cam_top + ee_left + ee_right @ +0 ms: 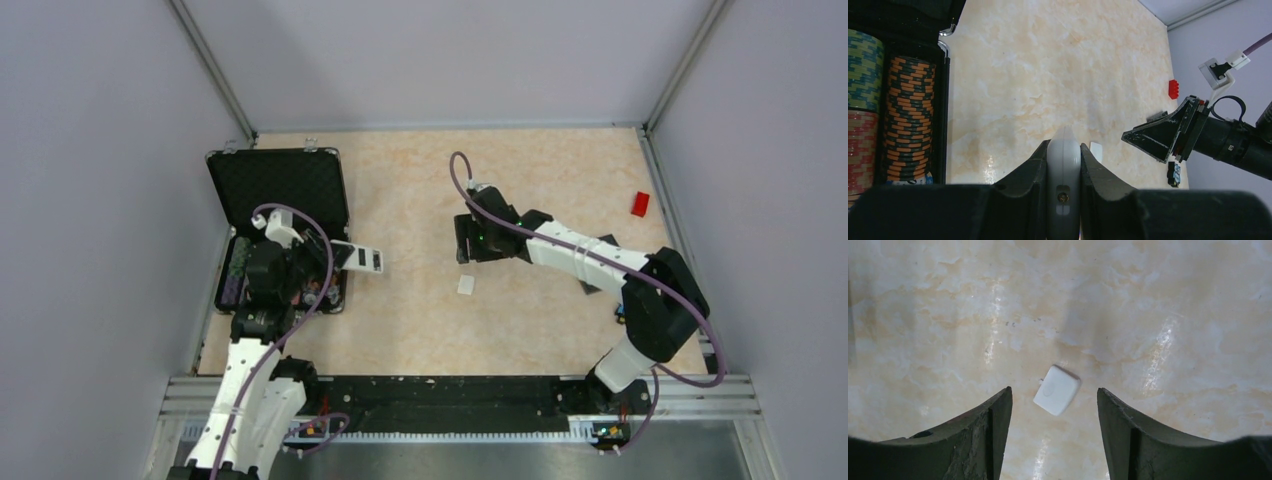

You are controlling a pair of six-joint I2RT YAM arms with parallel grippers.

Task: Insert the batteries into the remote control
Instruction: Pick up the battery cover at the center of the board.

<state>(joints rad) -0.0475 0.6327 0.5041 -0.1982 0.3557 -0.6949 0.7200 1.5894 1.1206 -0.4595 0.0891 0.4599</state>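
My left gripper point(335, 256) is shut on the white remote control point(360, 259) and holds it above the table beside the black case. In the left wrist view the remote point(1064, 170) stands edge-on between the closed fingers of that gripper point(1064, 150). My right gripper point(468, 243) is open over the table's middle. In the right wrist view its jaws point(1054, 391) are spread above a small white square cover piece point(1057, 389), which lies flat on the table point(466, 285). I cannot make out the batteries in any view.
An open black case point(280, 185) with stacked colourful chips point(910, 120) sits at the left. A red block point(640, 203) lies far right. Small dark items lie under the right arm point(596, 288). A small blue-and-dark item point(1173, 175) lies near the right arm.
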